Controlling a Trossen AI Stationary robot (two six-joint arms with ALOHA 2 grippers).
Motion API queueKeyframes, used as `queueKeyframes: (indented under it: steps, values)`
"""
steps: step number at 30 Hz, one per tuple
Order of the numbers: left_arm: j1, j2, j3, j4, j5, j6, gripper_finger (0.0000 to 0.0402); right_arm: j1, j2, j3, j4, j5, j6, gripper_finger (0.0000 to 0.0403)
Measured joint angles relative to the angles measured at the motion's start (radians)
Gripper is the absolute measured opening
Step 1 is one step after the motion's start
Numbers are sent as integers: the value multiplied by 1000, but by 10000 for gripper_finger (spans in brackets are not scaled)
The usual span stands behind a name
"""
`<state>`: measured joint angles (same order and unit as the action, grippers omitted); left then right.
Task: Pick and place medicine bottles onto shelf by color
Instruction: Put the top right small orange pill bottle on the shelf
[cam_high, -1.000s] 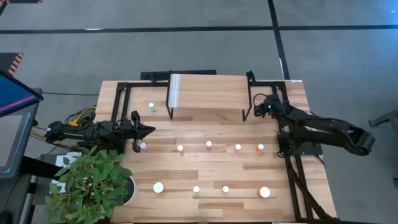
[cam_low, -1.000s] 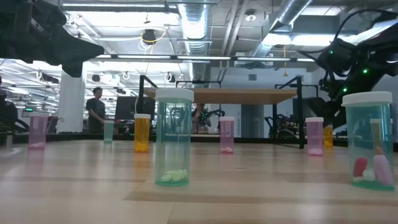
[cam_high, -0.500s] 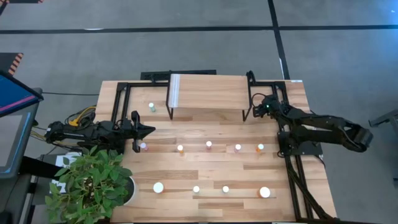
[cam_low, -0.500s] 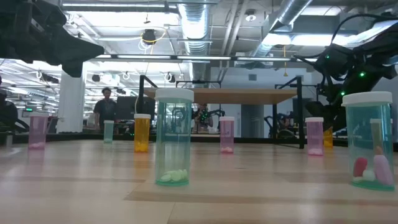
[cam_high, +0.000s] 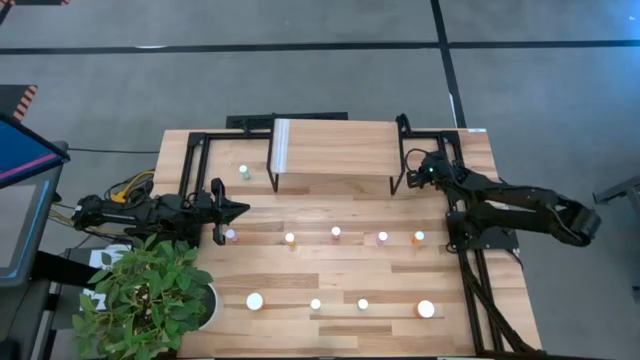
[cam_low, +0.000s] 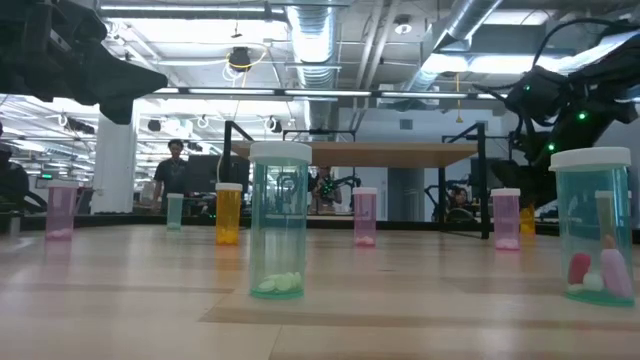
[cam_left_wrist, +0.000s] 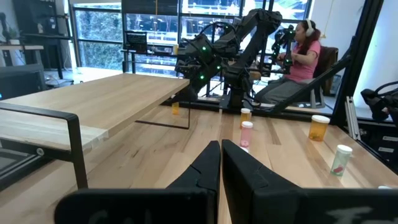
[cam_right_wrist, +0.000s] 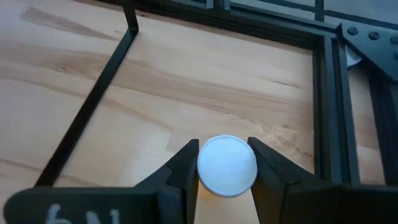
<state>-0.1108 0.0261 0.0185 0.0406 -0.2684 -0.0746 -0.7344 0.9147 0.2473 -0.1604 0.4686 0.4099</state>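
Observation:
My right gripper (cam_high: 408, 180) (cam_right_wrist: 225, 149) hangs by the right legs of the light-wood shelf (cam_high: 330, 145), shut on an orange, white-capped medicine bottle (cam_left_wrist: 175, 107). My left gripper (cam_high: 243, 210) (cam_left_wrist: 220, 155) waits shut above the table's left side, near a pink bottle (cam_high: 231, 236). A row of small bottles (cam_high: 336, 233) stands upright across the table's middle. A green one (cam_high: 244, 172) stands left of the shelf. Larger bottles (cam_high: 426, 309) (cam_low: 279, 220) stand near the front edge. My right gripper pinches the bottle's white cap (cam_right_wrist: 227, 167) between its two fingers (cam_right_wrist: 185, 163), one on each side of the rim. It comes from above, pointing down. The cap hides the bottle's body, and I cannot tell whether its base is on the table.
A potted plant (cam_high: 150, 295) crowds the table's near left corner. Black frame rails (cam_high: 190, 160) run beside the shelf on both sides, and the shelf's thin black leg (cam_right_wrist: 93, 102) stands close to my right gripper. People (cam_left_wrist: 305, 50) (cam_low: 175, 170) show in the room beyond.
My right arm has shifted slightly toward the shelf's right legs, and its gripper has closed on the bottle's cap. The person in the room beyond has walked a little to the right.

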Motion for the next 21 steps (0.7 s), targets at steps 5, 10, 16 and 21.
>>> queueKeyframes:
  steps: [5, 10, 16, 21]
  values:
    - [0, 0, 0, 0, 0, 0, 3, 26, -38, 87, -134, -1, 0, 135]
    - [0, 0, 0, 0, 0, 0, 3, 64, -75, 189, -239, -1, 0, 136]
    - [0, 0, 0, 0, 0, 0, 3, 95, -119, 327, -288, 1, -5, 130]
    - [0, 0, 0, 0, 0, 0, 3, 116, -125, 452, -306, 3, -64, 136]
